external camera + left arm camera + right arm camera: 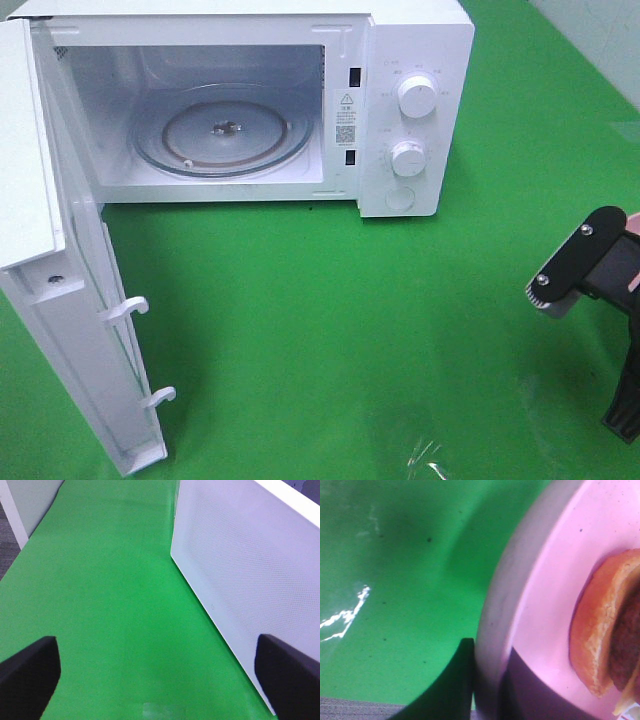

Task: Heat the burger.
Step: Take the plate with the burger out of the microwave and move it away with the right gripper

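The burger shows only in the right wrist view, at the picture's edge: golden-brown bun, dark patty and a bit of yellow cheese. It lies on a pink plate. My right gripper has one dark finger outside the plate's rim and one on the plate, shut on the rim. In the high view only my right arm shows, at the right edge. The burger is out of that view. My left gripper is open and empty over the green cloth, beside the outer face of the microwave door.
A white microwave stands at the back with its door swung open to the left. A glass turntable lies inside. Two knobs are on its right panel. Green cloth covers the table.
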{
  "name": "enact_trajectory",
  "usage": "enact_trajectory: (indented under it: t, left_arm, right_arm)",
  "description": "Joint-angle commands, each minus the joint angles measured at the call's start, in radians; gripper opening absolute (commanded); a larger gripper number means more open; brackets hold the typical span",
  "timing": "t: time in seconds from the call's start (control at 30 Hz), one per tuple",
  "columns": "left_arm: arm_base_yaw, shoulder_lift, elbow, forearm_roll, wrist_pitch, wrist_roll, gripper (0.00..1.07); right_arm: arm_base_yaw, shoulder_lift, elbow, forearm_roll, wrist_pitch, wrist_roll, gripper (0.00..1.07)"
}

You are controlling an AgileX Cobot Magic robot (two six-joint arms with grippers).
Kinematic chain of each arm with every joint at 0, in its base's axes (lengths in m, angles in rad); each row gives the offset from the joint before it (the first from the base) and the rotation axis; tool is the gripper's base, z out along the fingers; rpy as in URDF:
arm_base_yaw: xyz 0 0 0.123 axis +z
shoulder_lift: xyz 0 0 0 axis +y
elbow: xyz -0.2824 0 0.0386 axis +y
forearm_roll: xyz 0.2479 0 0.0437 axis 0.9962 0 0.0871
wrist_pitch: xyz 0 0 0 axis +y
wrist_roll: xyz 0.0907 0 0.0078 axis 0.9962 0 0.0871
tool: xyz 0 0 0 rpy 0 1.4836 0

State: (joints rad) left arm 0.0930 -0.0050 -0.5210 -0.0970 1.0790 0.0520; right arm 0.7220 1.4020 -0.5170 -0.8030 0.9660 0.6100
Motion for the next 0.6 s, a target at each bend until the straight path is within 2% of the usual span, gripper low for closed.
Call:
enact_trajectory:
  t: [0.03, 0.33, 0.6]
  left_arm:
    - [0.002, -0.004, 0.003, -0.002, -0.009, -0.006, 0.98]
    - [0.002, -0.004, 0.003, -0.002, -0.009, -0.006, 0.98]
    - [0.002, -0.004, 0.003, -0.002, -0.009, -0.006, 0.98]
  right_arm:
    - [0.000, 0.053, -0.043, -0.066, 0.115, 0.079, 0.00]
    - [0.000, 0.153, -0.119, -0.036, 0.171, 0.148, 0.00]
    - [0.000, 0.175, -0.163, -0.013, 0.171, 0.174, 0.00]
